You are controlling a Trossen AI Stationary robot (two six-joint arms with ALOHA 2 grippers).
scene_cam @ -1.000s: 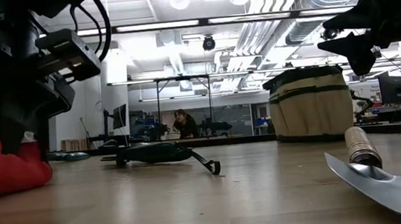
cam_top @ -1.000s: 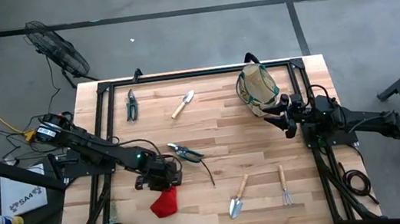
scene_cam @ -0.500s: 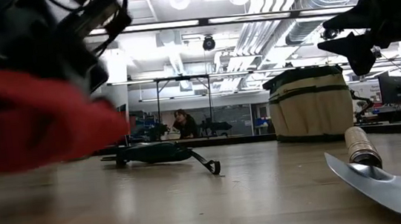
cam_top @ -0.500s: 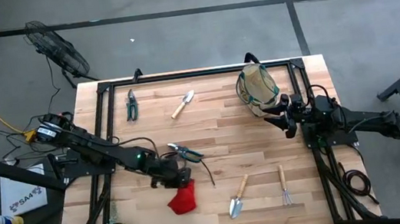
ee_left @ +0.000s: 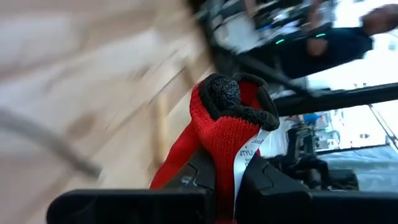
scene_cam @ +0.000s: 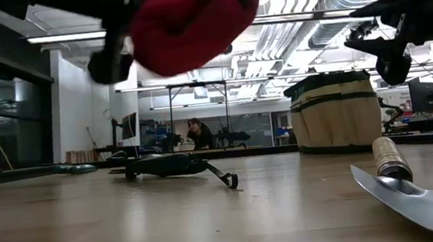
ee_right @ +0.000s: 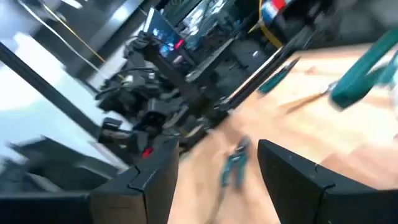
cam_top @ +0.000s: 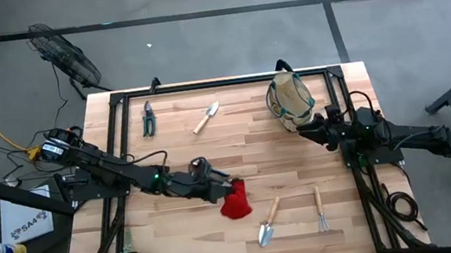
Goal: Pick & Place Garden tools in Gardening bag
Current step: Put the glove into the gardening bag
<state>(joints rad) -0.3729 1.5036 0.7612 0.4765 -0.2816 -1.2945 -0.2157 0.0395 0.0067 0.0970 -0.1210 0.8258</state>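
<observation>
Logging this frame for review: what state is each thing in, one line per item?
Left gripper: shut on red glove, mid-table.
Red glove: lifted, hanging.
Right gripper: open, empty, beside the bag.
Gardening bag: upright, mouth open.
Trowels, rake, pruners: lying flat on table.

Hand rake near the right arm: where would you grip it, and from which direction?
Probably the wooden handle of the hand rake, from straight above. It lies flat with tines toward the table's near edge, clear of the neighbouring trowel. The open right gripper is nearest; the left gripper holds the red glove.
</observation>
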